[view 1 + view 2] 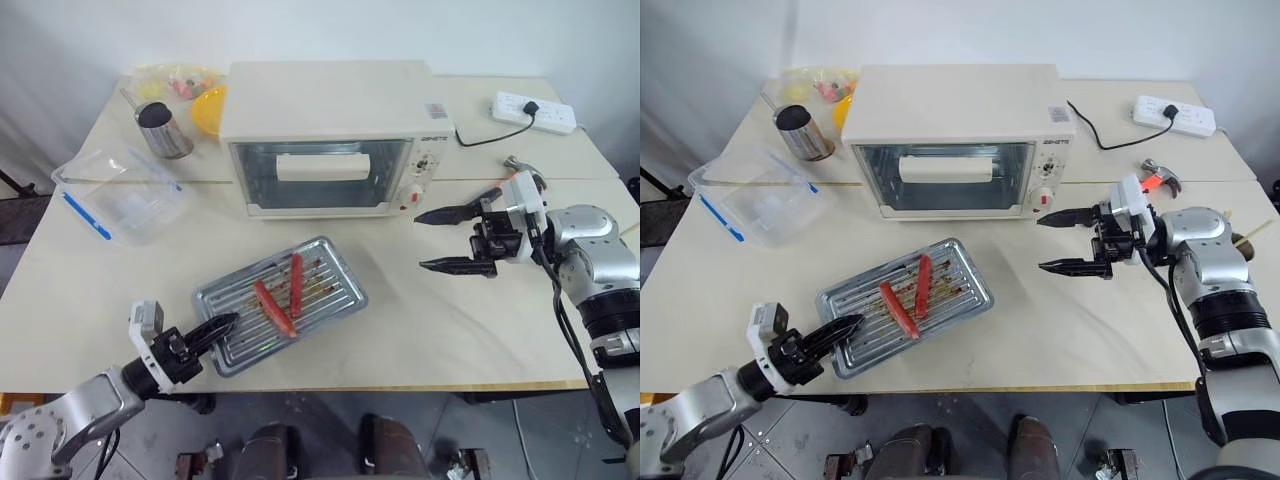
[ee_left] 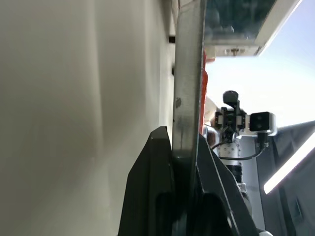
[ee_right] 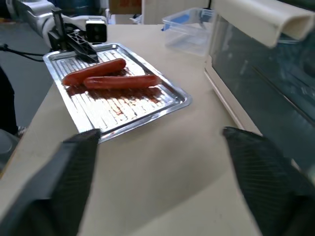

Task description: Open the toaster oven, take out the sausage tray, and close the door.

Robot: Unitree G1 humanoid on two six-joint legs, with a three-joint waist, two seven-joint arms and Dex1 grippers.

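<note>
The sausage tray (image 1: 281, 302) is seen lying on the table (image 1: 440, 320) in front of the toaster oven (image 1: 335, 135), set askew, with its near-left corner close to the table's front edge. That corner's rim is clamped between the closed fingers of the left end effector (image 1: 218, 328), which reaches in from the front left. The door (image 1: 320, 174) is shut, its white bar handle (image 1: 322, 166) lying across the glass. A broad strip of bare table is left between the tray and the oven front, and another to the right of the tray. The right end effector (image 1: 448, 240) is held above that right-hand stretch, just off the oven's knob side, its two fingers spread wide and empty, pointing left across the front of the oven. In the left wrist view the tray rim (image 2: 187, 98) is shown edge-on between the black fingers (image 2: 152, 187), which the head views give less plainly; whether the tray is lifted at that corner cannot be told. In the right wrist view the two sausages (image 3: 110, 74) are shown side by side on the ridged bottom. To the left of the oven a clear plastic container (image 1: 122, 192) and a metal cup (image 1: 162, 128) are placed; a power strip (image 1: 535, 110) lies at the far right.
</note>
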